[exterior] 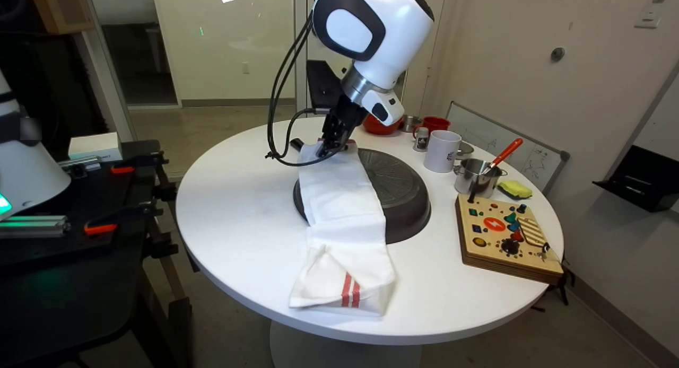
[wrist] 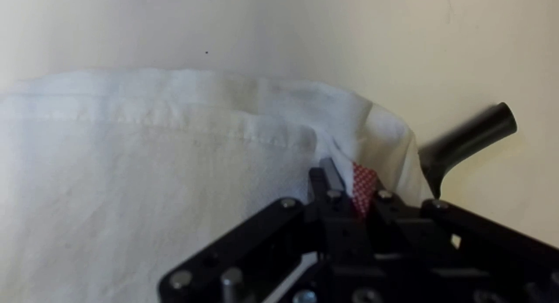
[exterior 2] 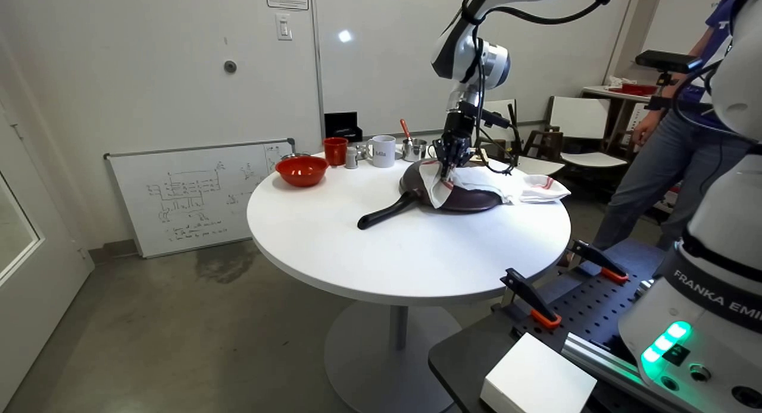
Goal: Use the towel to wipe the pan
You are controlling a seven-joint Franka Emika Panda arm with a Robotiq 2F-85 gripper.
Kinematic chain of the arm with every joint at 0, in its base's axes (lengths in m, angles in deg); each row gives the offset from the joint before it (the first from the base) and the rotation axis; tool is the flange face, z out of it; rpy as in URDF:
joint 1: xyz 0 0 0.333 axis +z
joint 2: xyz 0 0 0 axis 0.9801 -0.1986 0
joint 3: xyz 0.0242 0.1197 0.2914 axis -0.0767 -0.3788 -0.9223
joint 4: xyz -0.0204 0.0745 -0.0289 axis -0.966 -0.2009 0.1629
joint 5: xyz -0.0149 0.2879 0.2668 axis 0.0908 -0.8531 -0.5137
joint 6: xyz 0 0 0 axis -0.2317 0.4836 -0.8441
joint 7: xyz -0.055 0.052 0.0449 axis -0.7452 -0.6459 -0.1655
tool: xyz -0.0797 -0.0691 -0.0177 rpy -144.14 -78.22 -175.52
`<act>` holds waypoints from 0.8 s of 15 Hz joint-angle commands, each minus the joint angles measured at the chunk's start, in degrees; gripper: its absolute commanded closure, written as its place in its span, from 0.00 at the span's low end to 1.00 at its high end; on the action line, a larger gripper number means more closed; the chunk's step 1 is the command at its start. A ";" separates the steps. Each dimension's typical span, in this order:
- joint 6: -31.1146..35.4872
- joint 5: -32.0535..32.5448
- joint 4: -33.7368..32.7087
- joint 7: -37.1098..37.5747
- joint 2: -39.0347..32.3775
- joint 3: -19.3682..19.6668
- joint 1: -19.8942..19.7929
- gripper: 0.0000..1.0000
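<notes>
Dragging the towel (exterior: 345,203) on so slim a grip looks like the likeliest fault: only a narrow fold near one end is caught, so rubbing against the pan (exterior: 400,185) and the weight of the loose length could pull it free. That length runs across the upturned pan's underside and down onto the bench (exterior: 233,198), its loose end with red stripes (exterior: 346,290) lying near the bench's rim; a sharp tug might bunch it up and leave part of the pan unwiped. Pressing hard could instead shove or spin the pan, since nothing visible holds it and its handle (exterior 2: 388,211) juts out free. A wide sweep might also nudge the white mug (exterior: 441,153) standing near the pan. The end effector (wrist: 354,191) is clenched on the towel, its jaws drawn almost together, with a small red-patterned bit of cloth pinched between them and a flap hanging over the pan's side next to the handle. It sits low, on the handle side of the pan; whether it bears on the pan through the cloth I cannot tell, as the cloth hides the pan there.
</notes>
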 commanded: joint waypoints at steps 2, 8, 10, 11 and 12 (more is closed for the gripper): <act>-8.47 -7.31 -5.17 -4.60 -3.85 -1.64 -5.72 0.95; -15.03 -11.49 -9.18 -5.49 -7.33 -0.73 -7.39 0.95; -13.10 -9.14 -9.46 -4.92 -7.00 -0.03 -5.81 0.95; -11.49 -7.70 -9.23 -5.06 -6.25 0.25 -4.85 0.95; -9.85 -6.08 -9.12 -4.94 -5.30 0.57 -3.82 0.95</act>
